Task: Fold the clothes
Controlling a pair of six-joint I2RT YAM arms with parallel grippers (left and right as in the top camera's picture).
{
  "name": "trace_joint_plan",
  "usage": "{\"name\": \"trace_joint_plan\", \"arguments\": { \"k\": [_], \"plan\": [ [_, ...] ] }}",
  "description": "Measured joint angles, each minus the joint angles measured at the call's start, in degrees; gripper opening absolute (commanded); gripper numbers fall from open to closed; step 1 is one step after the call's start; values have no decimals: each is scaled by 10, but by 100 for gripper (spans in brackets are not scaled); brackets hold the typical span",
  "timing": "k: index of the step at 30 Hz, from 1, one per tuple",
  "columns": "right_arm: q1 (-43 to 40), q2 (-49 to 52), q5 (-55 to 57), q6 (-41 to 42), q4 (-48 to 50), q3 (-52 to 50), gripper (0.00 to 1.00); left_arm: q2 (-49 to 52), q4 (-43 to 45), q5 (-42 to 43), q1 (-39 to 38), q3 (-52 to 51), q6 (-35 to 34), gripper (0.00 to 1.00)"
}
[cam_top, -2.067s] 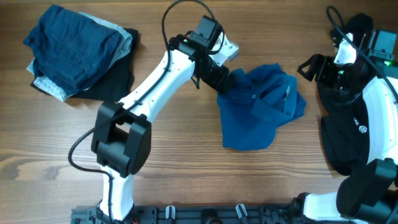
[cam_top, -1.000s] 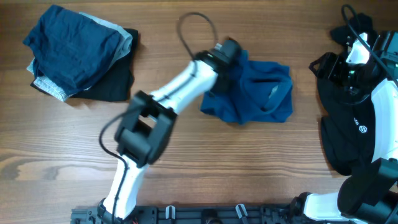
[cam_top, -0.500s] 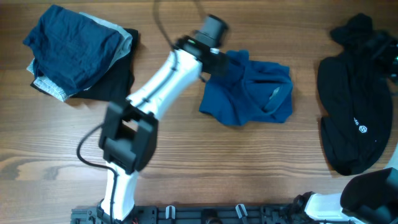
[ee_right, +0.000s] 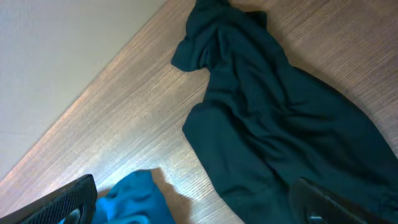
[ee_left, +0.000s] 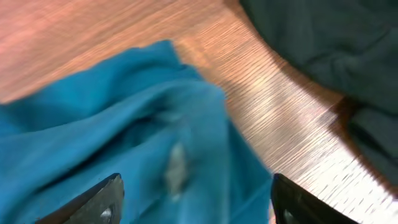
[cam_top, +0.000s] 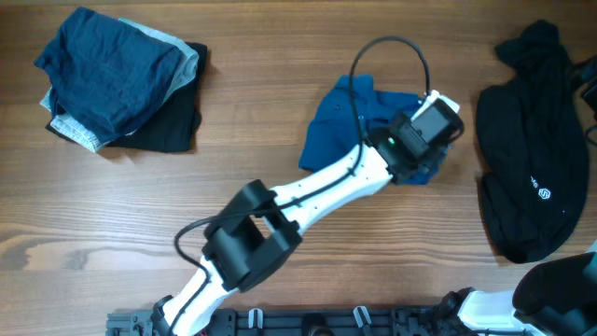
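The medium-blue top (cam_top: 340, 121) lies crumpled at the table's middle. My left arm reaches across it, with its wrist (cam_top: 417, 135) over the top's right edge. In the left wrist view my left gripper (ee_left: 198, 202) is open, its fingers spread above the blue top (ee_left: 124, 143) and holding nothing. The black garment with a small white logo (cam_top: 527, 159) lies at the right. My right gripper (ee_right: 199, 202) is open and empty, high above that black garment (ee_right: 280, 124), with a corner of the blue top (ee_right: 134, 199) at the lower left.
A pile of dark-blue, grey and black clothes (cam_top: 117, 79) sits at the far left. Bare wooden table (cam_top: 112, 224) shows along the front. Part of the right arm (cam_top: 560, 289) shows at the bottom right corner.
My left arm has swung from the blue top's left side over to its right edge. The top is about as spread out as before. The right arm has moved to the right edge of the overhead view.
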Motion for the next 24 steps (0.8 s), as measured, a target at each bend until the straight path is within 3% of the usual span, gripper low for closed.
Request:
{"name": "trace_joint_plan", "arguments": {
  "k": [11,12,14,16,24],
  "plan": [
    [0,0,-3,6,-2,0,99,94,59,-29,-38,0,-45,68],
    [0,0,-5,6,-2,0,100,96,61,-38,-38,1,-45,63],
    [0,0,-11,7,-2,0,100,103,64,-63,-36,3,-49,21],
    [0,0,-12,6,-2,0,100,104,58,-83,-30,3,-51,4],
    [0,0,-14,6,0,0,99,102,-22,-124,22,19,-2,4]
  ]
}}
